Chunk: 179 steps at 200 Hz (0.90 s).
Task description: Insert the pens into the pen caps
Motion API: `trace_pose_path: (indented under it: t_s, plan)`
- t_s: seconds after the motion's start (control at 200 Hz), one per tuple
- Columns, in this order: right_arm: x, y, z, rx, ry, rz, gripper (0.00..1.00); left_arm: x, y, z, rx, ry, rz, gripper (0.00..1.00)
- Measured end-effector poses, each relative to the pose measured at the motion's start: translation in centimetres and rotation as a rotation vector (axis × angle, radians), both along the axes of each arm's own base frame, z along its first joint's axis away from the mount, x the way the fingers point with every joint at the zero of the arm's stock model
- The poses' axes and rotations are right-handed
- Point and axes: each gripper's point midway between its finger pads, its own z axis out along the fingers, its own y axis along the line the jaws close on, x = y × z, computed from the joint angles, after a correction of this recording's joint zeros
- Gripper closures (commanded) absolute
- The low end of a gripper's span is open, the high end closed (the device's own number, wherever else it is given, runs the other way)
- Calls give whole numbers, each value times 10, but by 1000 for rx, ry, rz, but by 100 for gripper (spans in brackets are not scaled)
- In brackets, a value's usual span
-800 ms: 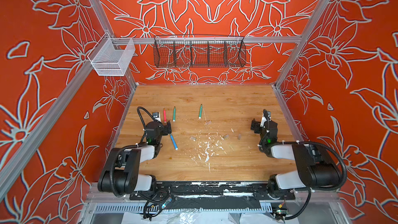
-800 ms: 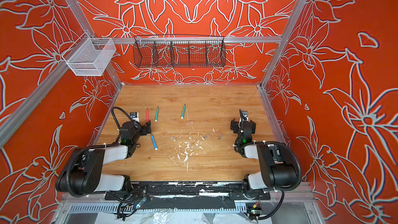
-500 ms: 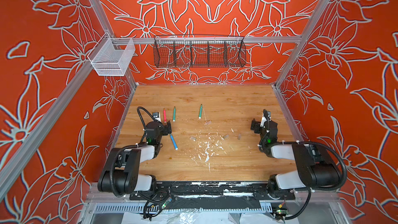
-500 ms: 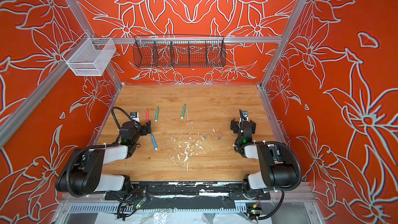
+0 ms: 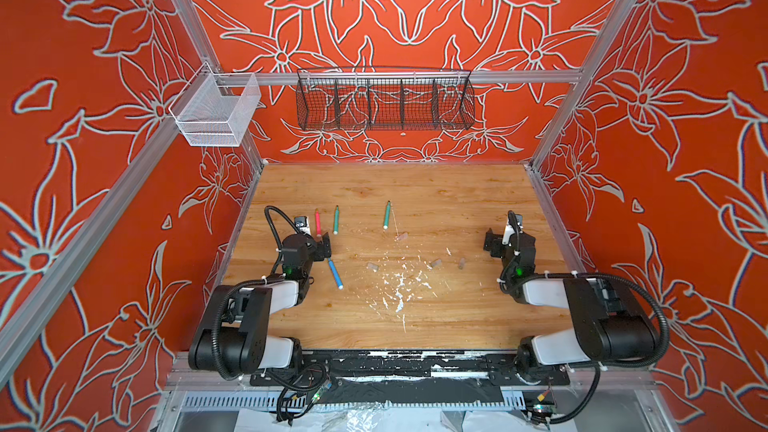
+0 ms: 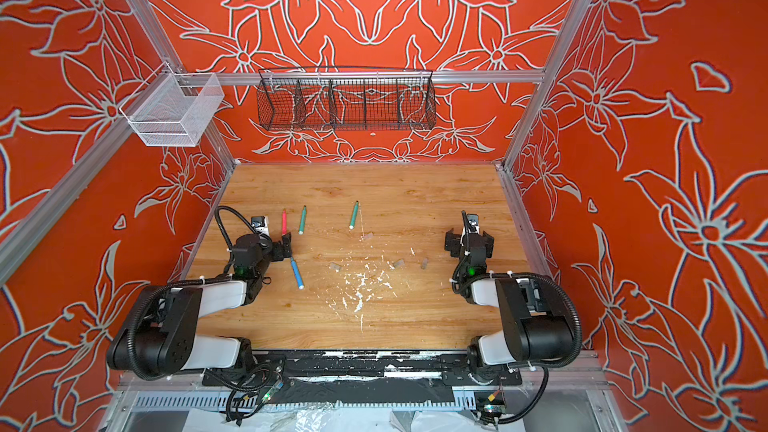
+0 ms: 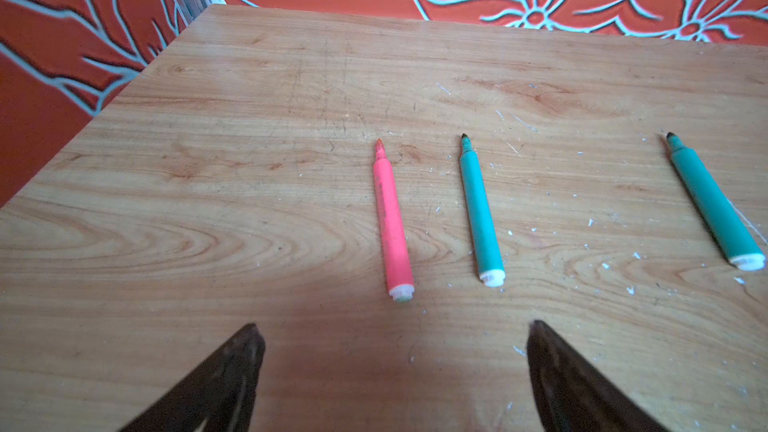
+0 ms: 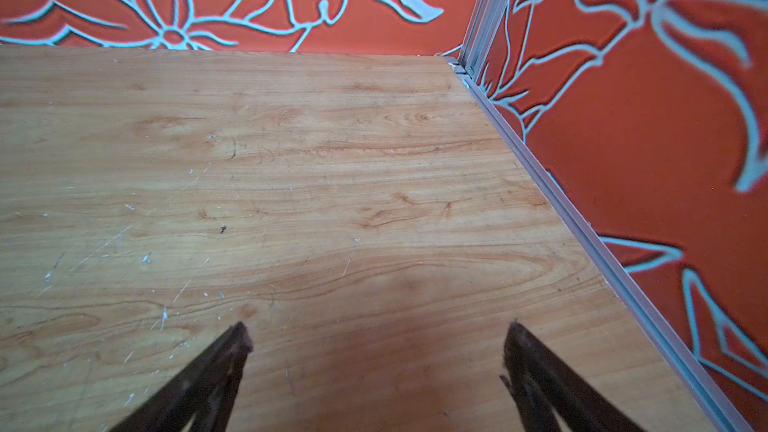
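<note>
Four pens lie on the wooden table in both top views: a red-pink pen [image 5: 318, 222], two green pens [image 5: 336, 220] [image 5: 387, 215] and a blue pen [image 5: 335, 273]. Several small greyish caps lie apart mid-table [image 5: 401, 236] [image 5: 372, 267] [image 5: 435, 263] [image 5: 461, 262]. My left gripper [image 5: 316, 243] [image 7: 392, 328] is open and empty, low over the table, with the white end of the red-pink pen [image 7: 392, 226] just ahead of its fingertips. The blue pen lies beside that wrist. My right gripper [image 5: 508, 239] [image 8: 378, 326] is open over bare wood, to the right of the caps.
White paint flecks [image 5: 399, 288] scatter over the middle of the table [image 5: 415, 326]. A black wire basket [image 5: 384, 99] hangs on the back rail and a white mesh bin [image 5: 216, 112] on the left rail. Orange walls close three sides; a metal rail [image 8: 582, 234] runs near the right gripper.
</note>
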Motion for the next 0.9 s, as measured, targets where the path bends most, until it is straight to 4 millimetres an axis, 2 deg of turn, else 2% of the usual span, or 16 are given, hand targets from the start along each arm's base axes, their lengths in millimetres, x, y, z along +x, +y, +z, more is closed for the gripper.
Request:
trace_pose_path:
  t_s: [0.565,0.625,0.681,0.746,0.811,0.816,0.826,0.896]
  plan:
    - [0,1,0,1,4,3,3,-1,0,0,12,23,9,4]
    - [0,1,-2,0,30,9,3,2,0,9,20,57,14,4]
    - [3,2,2,-3,61,10,3,12,-2,38,26,31,11,4]
    - [16,5,22,1,77,11,3,22,-6,90,24,-56,5,4]
    - [33,7,59,55,66,-11,3,24,-10,156,-21,-184,22,4]
    - [33,7,61,64,67,-16,3,24,-10,156,-21,-184,22,4]
    - [35,6,67,79,68,-29,3,23,-11,171,-49,-213,32,4]
    - [45,5,116,237,31,-110,2,12,-10,232,-170,-320,70,4]
